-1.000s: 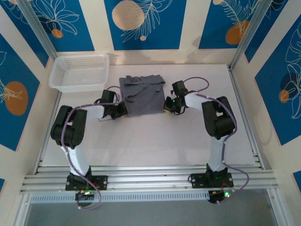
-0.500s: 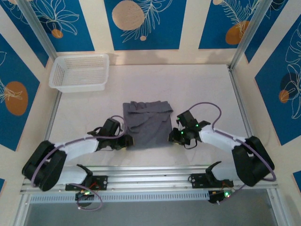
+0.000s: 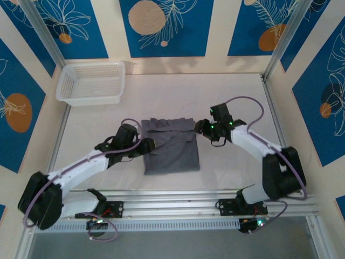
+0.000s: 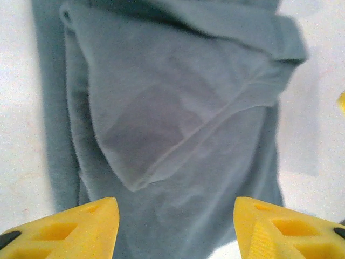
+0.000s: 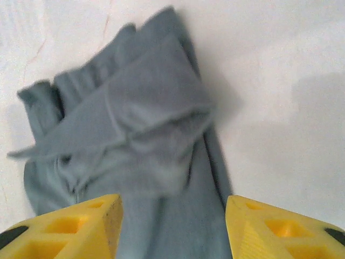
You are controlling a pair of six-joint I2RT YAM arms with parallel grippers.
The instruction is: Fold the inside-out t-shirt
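Two grippers, both with jaws apart and clamped on nothing. The inside-out t-shirt (image 3: 171, 148) lies flat on the table (image 3: 237, 97), mid-width and closer to the near edge than the far one, gathered into a rough rectangle whose longer side runs far-to-near. Its far end is lumpy, with loose overlapping layers; the near end looks smooth. The left gripper (image 3: 146, 145) sits at the shirt's left edge, about halfway along its length, pointing inward across the cloth. In the left wrist view its yellow fingers (image 4: 81, 226) stand wide, with a diagonal fold of fabric lying ahead of and between them, not pinched. The right gripper (image 3: 200, 128) is at the shirt's far right corner, just beside the bunched layers. The right wrist view shows its fingers (image 5: 81, 226) equally spread, with a loose flap ahead of them. So the garment lies between the two grippers, left arm on the long side, right arm on the untidy far corner; neither is clearly nearer. Judgement: the fold is partly done, and the next grasp probably depends on catching the far edge squarely across the long axis. White mesh basket (image 3: 91, 82) sits at the far left corner, well apart.
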